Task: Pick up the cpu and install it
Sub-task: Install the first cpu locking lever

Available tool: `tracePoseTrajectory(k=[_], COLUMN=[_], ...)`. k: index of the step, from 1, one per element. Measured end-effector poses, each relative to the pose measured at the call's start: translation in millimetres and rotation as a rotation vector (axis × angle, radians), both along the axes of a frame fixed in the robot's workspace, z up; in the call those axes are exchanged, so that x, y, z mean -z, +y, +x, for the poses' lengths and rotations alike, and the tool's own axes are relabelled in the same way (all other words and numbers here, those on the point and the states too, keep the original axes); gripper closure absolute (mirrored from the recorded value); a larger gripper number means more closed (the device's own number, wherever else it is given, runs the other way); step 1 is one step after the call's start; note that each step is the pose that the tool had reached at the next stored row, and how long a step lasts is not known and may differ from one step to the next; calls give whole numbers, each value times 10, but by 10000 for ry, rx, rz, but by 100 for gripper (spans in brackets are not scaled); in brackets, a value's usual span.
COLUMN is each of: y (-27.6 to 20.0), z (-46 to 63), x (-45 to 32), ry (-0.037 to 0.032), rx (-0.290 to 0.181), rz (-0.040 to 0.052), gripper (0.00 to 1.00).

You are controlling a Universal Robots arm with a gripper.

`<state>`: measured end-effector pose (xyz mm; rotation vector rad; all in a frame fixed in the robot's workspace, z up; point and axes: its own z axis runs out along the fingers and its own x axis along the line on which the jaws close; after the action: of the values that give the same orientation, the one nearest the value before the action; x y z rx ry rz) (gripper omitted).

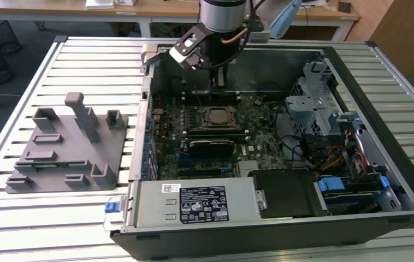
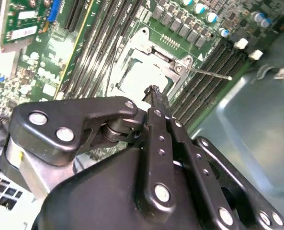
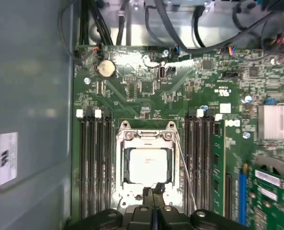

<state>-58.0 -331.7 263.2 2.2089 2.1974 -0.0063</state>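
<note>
The cpu (image 3: pixel 148 166) is a silvery-white square lying flat inside the metal socket frame (image 3: pixel 125 143) on the green motherboard (image 3: pixel 142 86). The second wrist view shows the cpu (image 2: pixel 139 76) just beyond the fingertips. My gripper (image 3: pixel 153 192) hangs right above the socket's edge, shut, with nothing between its fingers. A thin wire socket lever (image 3: pixel 186 167) stands loose beside the frame. In the exterior view my gripper (image 1: pixel 219 85) points down into the open computer case (image 1: pixel 382 136), a little behind the socket (image 1: pixel 217 116).
Black memory slots (image 3: pixel 94 163) flank the socket on both sides. A drive cage (image 1: pixel 316 109) and cable bundle (image 1: pixel 338 158) fill the case at the exterior view's right, a power supply (image 1: pixel 192 204) its front. A grey fixture (image 1: pixel 65 147) stands on the slatted table (image 1: pixel 47 218).
</note>
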Motion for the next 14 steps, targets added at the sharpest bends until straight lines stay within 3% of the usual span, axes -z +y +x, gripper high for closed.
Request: tracePoseTrajectory(k=[7,14], y=[0,0], z=[-4,-4], x=[-1,18], ry=[0,6], rx=[-1129,-2557], rz=[1,-16], gripper=[89,89])
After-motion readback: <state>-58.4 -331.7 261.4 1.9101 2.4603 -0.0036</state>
